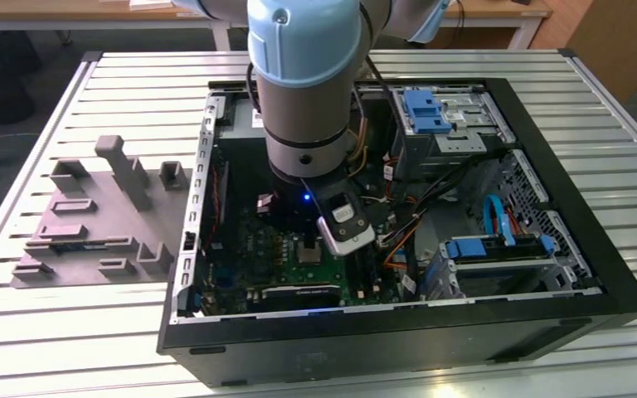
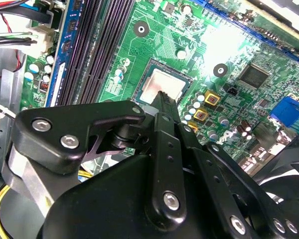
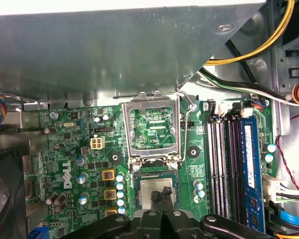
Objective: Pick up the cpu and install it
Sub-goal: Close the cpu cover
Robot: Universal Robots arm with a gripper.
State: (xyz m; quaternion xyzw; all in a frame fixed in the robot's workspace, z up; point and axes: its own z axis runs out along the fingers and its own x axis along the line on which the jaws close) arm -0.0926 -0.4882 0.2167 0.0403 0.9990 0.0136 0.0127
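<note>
- In the exterior view, the arm reaches down into the open computer case (image 1: 584,274). The grey tray (image 1: 86,224) lies on the table at the exterior view's left.
- In the second wrist view, the cpu (image 2: 162,87) sits in its socket on the green motherboard (image 2: 159,35). The gripper (image 2: 164,99) is just above it, fingers pressed together and holding nothing.
- In the first wrist view, the socket's metal frame (image 3: 153,129) stands open beside the cpu (image 3: 154,188).

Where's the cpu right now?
In both wrist views the cpu sits in the motherboard socket, below the open socket frame and beside the memory slots, under the tool.
</note>
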